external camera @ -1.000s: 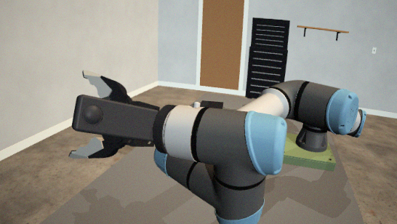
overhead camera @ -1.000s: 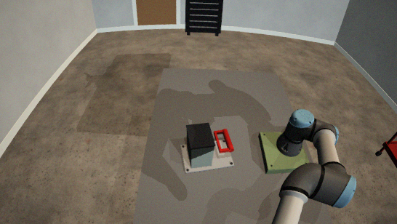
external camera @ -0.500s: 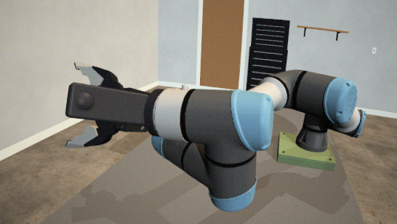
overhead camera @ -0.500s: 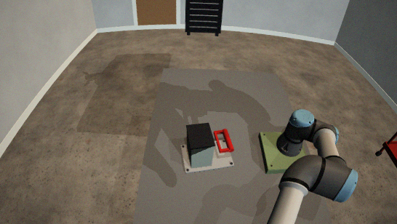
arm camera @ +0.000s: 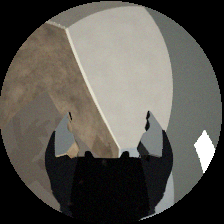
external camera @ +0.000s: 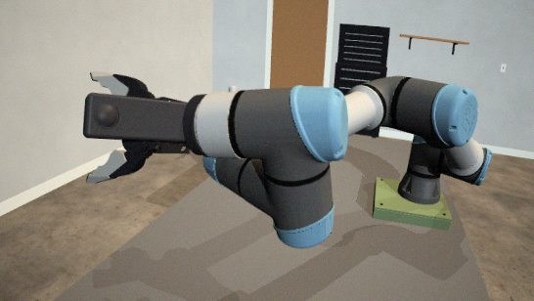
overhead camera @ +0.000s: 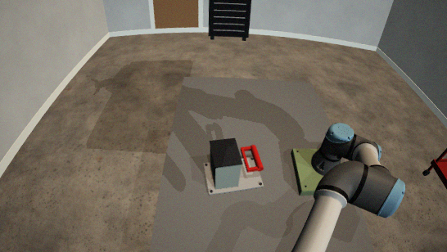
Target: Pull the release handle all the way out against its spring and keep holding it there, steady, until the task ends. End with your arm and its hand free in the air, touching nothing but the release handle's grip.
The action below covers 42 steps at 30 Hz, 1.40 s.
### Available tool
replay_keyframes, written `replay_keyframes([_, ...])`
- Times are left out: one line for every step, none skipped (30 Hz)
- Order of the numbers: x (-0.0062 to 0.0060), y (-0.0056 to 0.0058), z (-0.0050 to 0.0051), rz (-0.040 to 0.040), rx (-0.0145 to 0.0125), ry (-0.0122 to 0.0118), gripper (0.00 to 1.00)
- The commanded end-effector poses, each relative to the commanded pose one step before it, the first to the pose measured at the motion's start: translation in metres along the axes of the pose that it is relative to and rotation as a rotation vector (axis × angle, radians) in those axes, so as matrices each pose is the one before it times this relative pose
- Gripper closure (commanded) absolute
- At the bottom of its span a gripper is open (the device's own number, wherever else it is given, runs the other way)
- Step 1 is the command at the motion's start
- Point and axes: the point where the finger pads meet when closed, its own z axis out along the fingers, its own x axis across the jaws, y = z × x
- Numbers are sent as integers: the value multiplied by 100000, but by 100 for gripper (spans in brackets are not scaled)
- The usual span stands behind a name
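The red release handle (overhead camera: pixel 254 157) is a rectangular loop on the right side of a dark-topped, pale blue box (overhead camera: pixel 225 168). The box stands on a light baseplate (overhead camera: pixel 233 183) on the grey mat. In the exterior view my gripper (external camera: pixel 104 128) is wide open and empty, held high in the air, far from the handle. The arm hides the box and handle in that view. In the wrist view the open fingers point at the wall and floor corner, with nothing between them.
The arm's base stands on a green plate (overhead camera: pixel 306 171) right of the box. A black shelf rack (overhead camera: pixel 229 18) and a brown door (overhead camera: pixel 175 13) are at the far wall. A red object (overhead camera: pixel 439 167) shows at the right edge.
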Motion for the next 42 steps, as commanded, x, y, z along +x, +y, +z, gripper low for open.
replay_keyframes([999,362,908,-2707,895,-2755,0])
replay_keyframes([0,0,0,0,0,0,0])
replay_keyframes([0,0,0,0,0,0,0])
replay_keyframes([163,113,172,-580,131,-554,0])
replay_keyframes([163,121,170,-585,132,-567,0])
replay_keyframes([162,129,167,-589,133,-580,0])
replay_keyframes([162,138,164,-593,134,-593,0])
replay_keyframes([160,146,161,-597,136,-607,0])
replay_keyframes([159,155,158,-600,137,-620,0])
replay_keyframes([158,164,154,-603,138,-633,0])
replay_keyframes([156,172,151,-605,139,-647,0])
replay_keyframes([153,181,146,-607,140,-661,0])
replay_keyframes([151,191,142,-609,141,-674,0])
replay_keyframes([148,200,137,-610,142,-688,0])
replay_keyframes([144,209,132,-611,143,-701,0])
replay_keyframes([141,218,127,-611,144,-715,0])
replay_keyframes([137,228,121,-611,145,-729,0])
replay_keyframes([132,237,116,-610,147,-742,0])
replay_keyframes([0,0,0,0,0,0,0])
replay_keyframes([0,0,0,0,0,0,0])
replay_keyframes([127,246,110,-609,148,-756,0])
replay_keyframes([122,255,103,-608,149,-769,0])
replay_keyframes([117,265,97,-606,151,-783,0])
replay_keyframes([111,274,90,-604,152,-796,0])
replay_keyframes([104,283,83,-601,154,-809,0])
replay_keyframes([98,292,76,-598,155,-822,0])
replay_keyframes([91,301,69,-595,157,-835,0])
replay_keyframes([83,309,61,-591,159,-848,0])
replay_keyframes([75,318,54,-586,161,-861,0])
replay_keyframes([67,326,46,-581,163,-874,0])
replay_keyframes([58,334,38,-576,165,-886,0])
replay_keyframes([49,342,30,-570,167,-899,0])
replay_keyframes([40,350,22,-564,169,-911,0])
replay_keyframes([30,358,13,-558,171,-923,0])
replay_keyframes([20,365,5,-551,174,-934,0])
replay_keyframes([0,0,0,0,0,0,0])
replay_keyframes([0,0,0,0,0,0,0])
replay_keyframes([9,372,-3,-543,176,-946,0])
replay_keyframes([-2,378,-12,-535,179,-957,0])
replay_keyframes([-13,385,-20,-527,182,-968,0])
replay_keyframes([-25,391,-28,-519,185,-979,0])
replay_keyframes([-36,396,-37,-510,188,-990,0])
